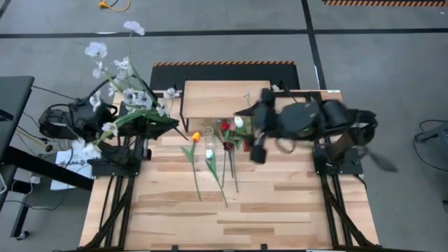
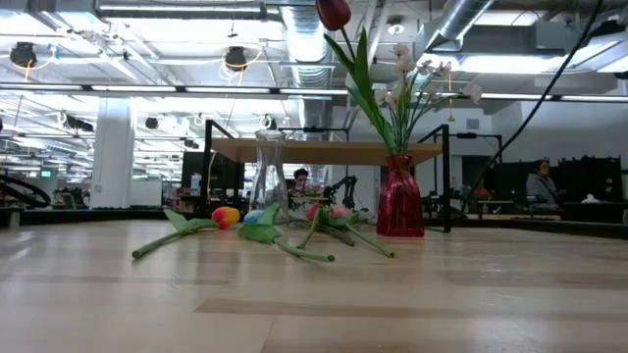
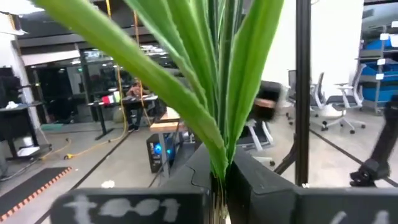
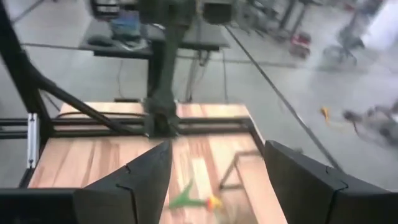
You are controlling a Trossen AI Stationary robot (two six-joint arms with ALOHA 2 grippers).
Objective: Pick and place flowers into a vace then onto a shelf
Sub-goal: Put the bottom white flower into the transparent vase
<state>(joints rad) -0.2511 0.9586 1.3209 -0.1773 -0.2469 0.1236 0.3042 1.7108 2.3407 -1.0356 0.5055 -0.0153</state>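
My left gripper point(image 1: 168, 124) point(image 3: 217, 180) hovers over the table's left far part, shut on a spray of white blossoms point(image 1: 119, 77) with long green leaves point(image 3: 205, 93). My right gripper point(image 1: 255, 152) point(image 4: 217, 180) is open and in the air over the table's middle, about above the red vase point(image 2: 399, 208). That vase stands on the table and holds a red tulip point(image 2: 334, 14) and white blossoms point(image 2: 422, 78). A clear glass vase point(image 2: 270, 181) stands left of it. Several tulips point(image 1: 203, 157) lie flat around both vases. The wooden shelf point(image 1: 217, 98) stands at the far edge. My left gripper pinches the spray's green stem at its lower end point(image 3: 217, 171) between its two fingers. The spray is lifted clear of the table. Its leaves and blossoms rise away from the fingers and lean out past the table's left far corner.
The shelf's black legs point(image 2: 449, 176) stand just behind the red vase. The near half of the table point(image 1: 231, 217) holds nothing but the tulip stems' ends. People and desks show in the room beyond the table.
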